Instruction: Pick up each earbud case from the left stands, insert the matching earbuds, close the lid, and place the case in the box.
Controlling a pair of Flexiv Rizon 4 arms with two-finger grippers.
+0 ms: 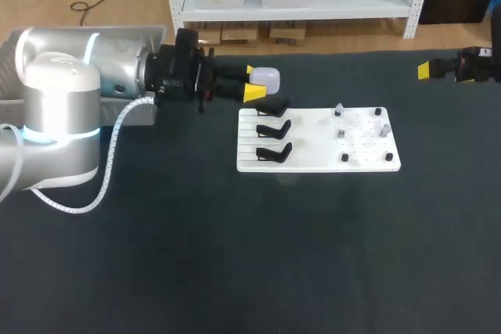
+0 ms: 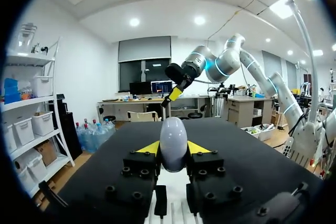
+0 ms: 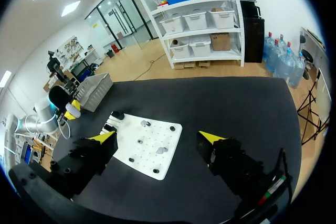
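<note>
Left tool (image 2: 173, 149), tips half behind case (image 2: 173, 136)

left arm (image 1: 59, 107) silver, blue ring (image 1: 47, 134) | coiled white cable (image 1: 109, 163) | claw (image 1: 254, 82) black, yellow-tipped

Dark counter (image 1: 235, 256) bearing a white board (image 1: 313, 163) near its middle, three black stands (image 1: 274, 128) upright along the board's left part, small grey and black pieces (image 1: 342, 134) dotted over its right; grey box (image 3: 97, 93) at the counter's left edge.
</note>
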